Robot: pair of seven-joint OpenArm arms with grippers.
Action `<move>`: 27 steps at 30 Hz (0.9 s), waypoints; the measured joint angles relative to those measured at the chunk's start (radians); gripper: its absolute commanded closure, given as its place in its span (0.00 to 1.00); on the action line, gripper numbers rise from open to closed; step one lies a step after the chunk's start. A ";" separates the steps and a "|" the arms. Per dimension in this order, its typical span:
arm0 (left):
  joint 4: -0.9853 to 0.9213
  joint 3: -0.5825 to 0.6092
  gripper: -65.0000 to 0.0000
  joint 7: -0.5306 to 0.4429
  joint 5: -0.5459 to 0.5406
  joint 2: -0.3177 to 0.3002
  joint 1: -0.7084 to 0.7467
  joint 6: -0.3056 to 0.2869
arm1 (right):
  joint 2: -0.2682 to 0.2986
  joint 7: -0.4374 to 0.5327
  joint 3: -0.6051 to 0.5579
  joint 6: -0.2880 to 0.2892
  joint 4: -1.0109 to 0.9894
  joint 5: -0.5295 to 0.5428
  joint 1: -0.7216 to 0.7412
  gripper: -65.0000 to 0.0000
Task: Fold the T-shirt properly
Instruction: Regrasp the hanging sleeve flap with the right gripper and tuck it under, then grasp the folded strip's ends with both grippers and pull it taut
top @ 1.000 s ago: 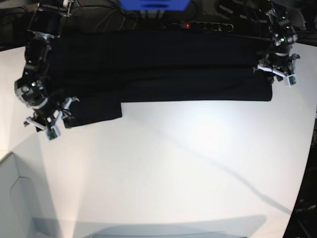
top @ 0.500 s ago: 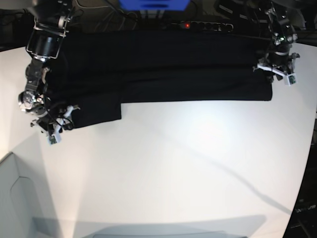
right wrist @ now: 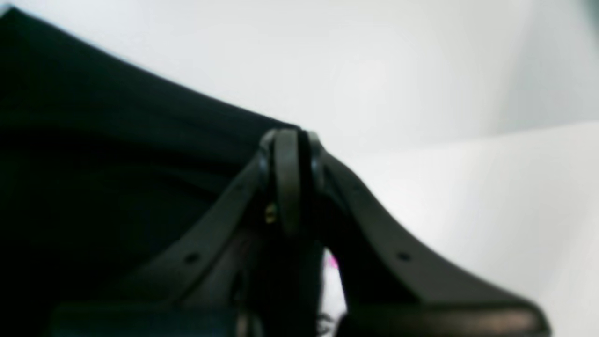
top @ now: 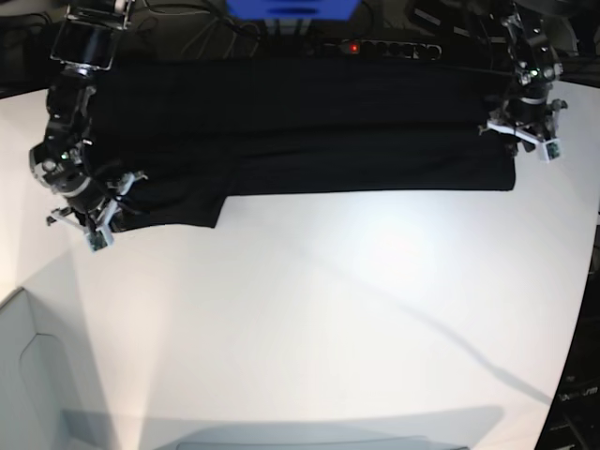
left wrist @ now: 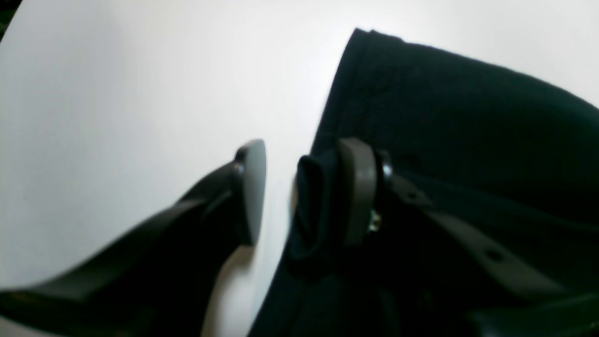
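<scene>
Shirt (top: 309, 131) lies long across desk (top: 328, 319). Right end effector (right wrist: 288, 140) clamped on its sleeve corner; left end effector (left wrist: 304, 192) half-open, hem fold between tips, ungripped.

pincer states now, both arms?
Left pincer: open, a fold of the shirt between its pads, not pinched.
Right pincer: shut on the shirt edge.

The T-shirt (top: 309, 131) is black, a bit of print showing by the right claw. The worktop (top: 328, 319) is plain white, with soft grey shadow bands towards 6 o'clock. Both claws are dark: the left claw (left wrist: 304, 192) has grey-brown pads (left wrist: 358, 192), the right claw (right wrist: 288, 182) is blackish-grey. Something blue (top: 291, 7) sits at 12 o'clock, beside a black strip with a red light (top: 353, 47).
</scene>
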 measured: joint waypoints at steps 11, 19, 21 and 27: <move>-0.001 0.000 0.62 0.001 0.001 -0.003 -0.001 0.002 | -0.134 0.022 0.121 0.000 0.420 0.013 -0.223 1.00; -0.001 0.000 0.62 0.000 0.002 -0.008 -0.005 0.003 | -0.200 0.018 0.215 0.000 0.424 0.008 -0.323 1.00; 0.000 0.000 0.62 0.001 0.001 -0.010 -0.008 0.002 | -0.210 0.017 0.230 0.000 0.424 0.014 -0.353 1.00; 0.000 0.001 0.62 0.001 0.002 -0.024 -0.025 0.002 | -0.223 0.027 0.246 0.000 0.424 0.014 -0.433 1.00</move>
